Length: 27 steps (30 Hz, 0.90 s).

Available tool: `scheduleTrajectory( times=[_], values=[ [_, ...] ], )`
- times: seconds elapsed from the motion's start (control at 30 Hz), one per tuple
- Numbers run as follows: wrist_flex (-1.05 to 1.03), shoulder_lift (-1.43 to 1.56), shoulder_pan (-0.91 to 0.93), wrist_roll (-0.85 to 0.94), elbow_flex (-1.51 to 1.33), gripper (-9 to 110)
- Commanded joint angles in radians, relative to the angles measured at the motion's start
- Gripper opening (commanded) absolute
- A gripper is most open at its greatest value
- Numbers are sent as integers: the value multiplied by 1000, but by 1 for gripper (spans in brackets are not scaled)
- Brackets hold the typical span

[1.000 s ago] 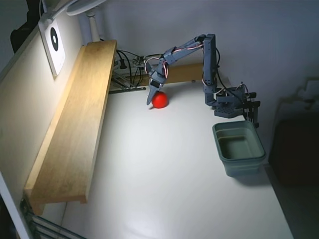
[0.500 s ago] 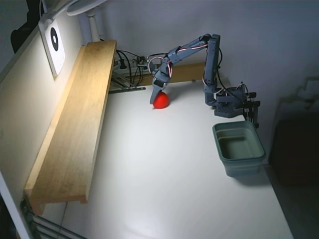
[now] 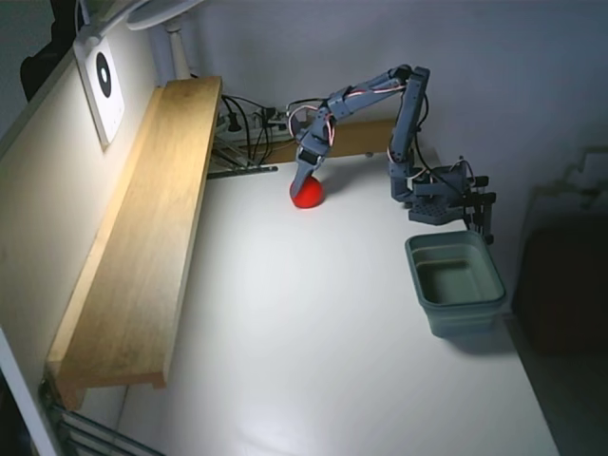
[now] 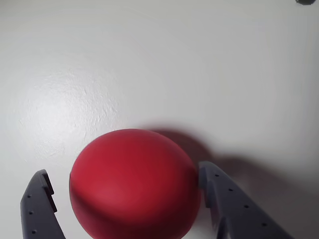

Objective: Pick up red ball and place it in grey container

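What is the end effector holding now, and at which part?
Nothing yet. The open end effector straddles the red ball: one finger is at its side, the other stands clearly apart.

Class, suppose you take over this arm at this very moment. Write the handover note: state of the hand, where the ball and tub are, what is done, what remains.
Hand: open, lowered over the red ball, one finger on each side. The right finger looks to be at the ball's surface; the left shows a gap. Not yet gripped.
Red ball: on the white table, far side in the fixed view.
Grey container: empty, at the table's right edge near the arm's base.
Done: approach.
Left: close, lift, carry to container, release.
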State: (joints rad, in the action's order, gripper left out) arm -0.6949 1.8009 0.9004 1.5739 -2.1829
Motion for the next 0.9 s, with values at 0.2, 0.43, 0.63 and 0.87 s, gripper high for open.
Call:
scheduleTrajectory(
  times=[0.2,0.43,0.63,0.87],
  values=[
    [-17,50,19,-3,-3,38],
    [-13,48,19,-3,-6,38],
    [45,27,19,-3,-42,38],
    [103,3,19,-3,-76,38]
  ],
)
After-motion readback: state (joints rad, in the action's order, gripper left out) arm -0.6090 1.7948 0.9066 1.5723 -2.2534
